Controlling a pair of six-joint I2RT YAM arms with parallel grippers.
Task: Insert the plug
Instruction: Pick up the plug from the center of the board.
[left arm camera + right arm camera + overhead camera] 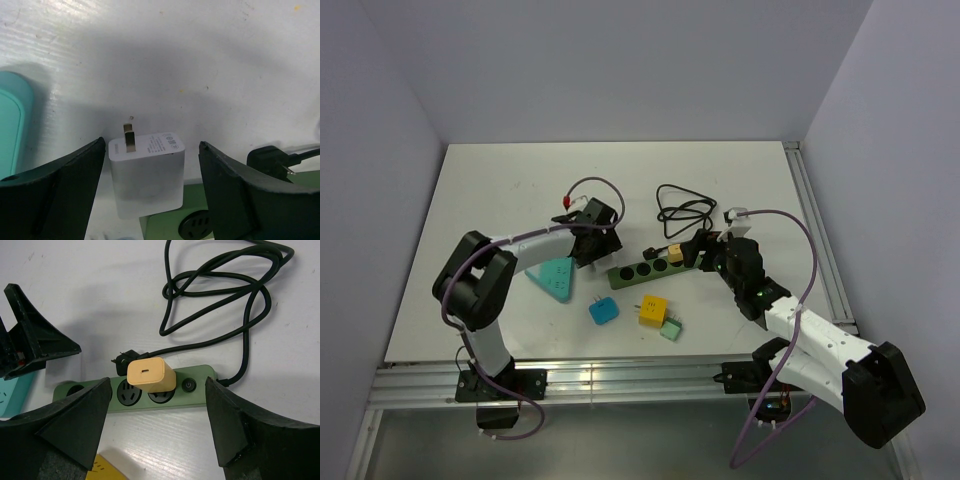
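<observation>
A white plug (147, 175) lies on its side on the table, prongs pointing away from me, its near end against the end of the green power strip (167, 222). My left gripper (152, 145) straddles it with the jaws open: the left finger (75, 175) is close to its side and the right finger (230, 185) stands apart. In the top view this gripper (592, 243) covers part of the white plug. A tan plug (150, 375) sits in a socket of the strip (200, 390), and my right gripper (157, 381) hovers open over it, touching nothing.
The strip's black cable (682, 208) coils behind it, its black plug (125, 360) lying beside the strip. A teal triangular adapter (558, 280), a blue plug (603, 312), a yellow plug (653, 311) and a pale green plug (670, 330) lie in front.
</observation>
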